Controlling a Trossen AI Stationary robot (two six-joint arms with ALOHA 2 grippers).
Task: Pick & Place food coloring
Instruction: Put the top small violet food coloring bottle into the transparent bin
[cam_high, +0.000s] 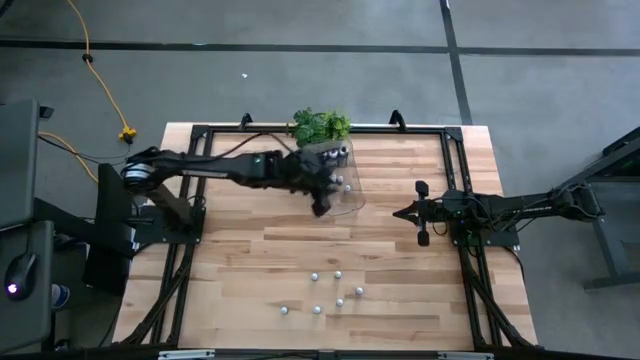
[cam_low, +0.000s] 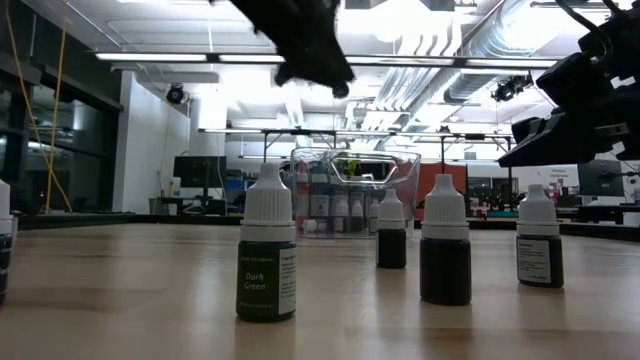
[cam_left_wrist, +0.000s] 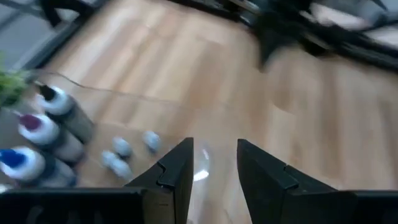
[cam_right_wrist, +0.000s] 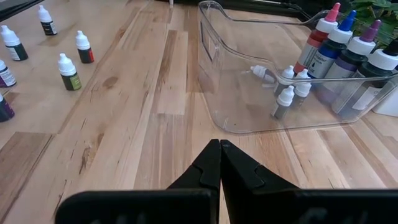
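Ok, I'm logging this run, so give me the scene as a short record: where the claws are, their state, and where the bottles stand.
left claw: open, empty, above the clear tray
right claw: shut, empty, low over bare wood at the table's right, pointing at the tray
bottles in tray: four bigger ones upright at one end; a few small ones beside them, one lying down
bottles still out: six small ones standing on the table's near part
plant: at the far edge, behind the tray

Robotics lab: exposed ceiling ducts (cam_low: 480, 55), strip lights (cam_low: 200, 57), monitors (cam_low: 195, 170).
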